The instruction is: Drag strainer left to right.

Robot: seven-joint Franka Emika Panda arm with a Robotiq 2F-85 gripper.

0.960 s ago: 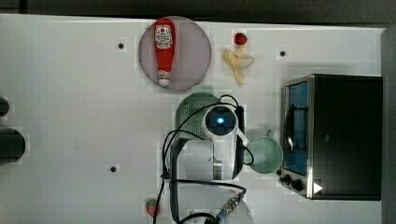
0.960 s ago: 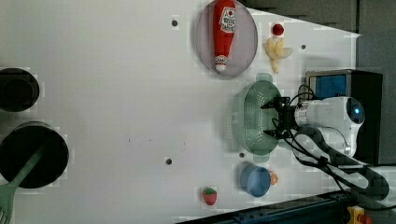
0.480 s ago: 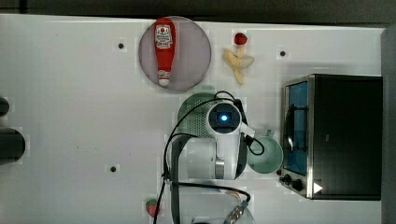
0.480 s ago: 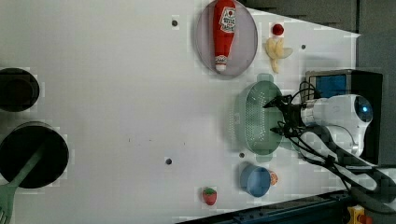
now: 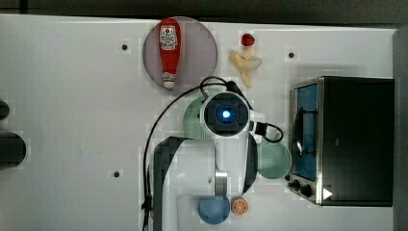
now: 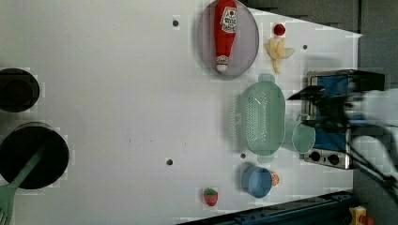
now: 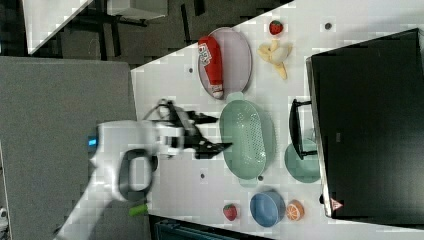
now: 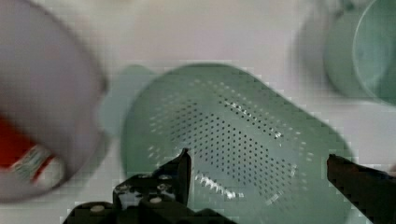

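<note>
You see one strainer [image 6: 261, 118] in the left view, between one plate [image 6: 228, 38] and one blue bowl [image 6: 257, 181] (one mug [image 6: 303, 138] just right). Jaws stand wide, empty.

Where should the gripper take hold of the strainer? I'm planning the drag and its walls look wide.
Probably one long side wall of the strainer, taken from above with one finger inside the bowl and one outside. It sits upright and open-topped, with a thin rim. The gripper hangs open above it.
</note>
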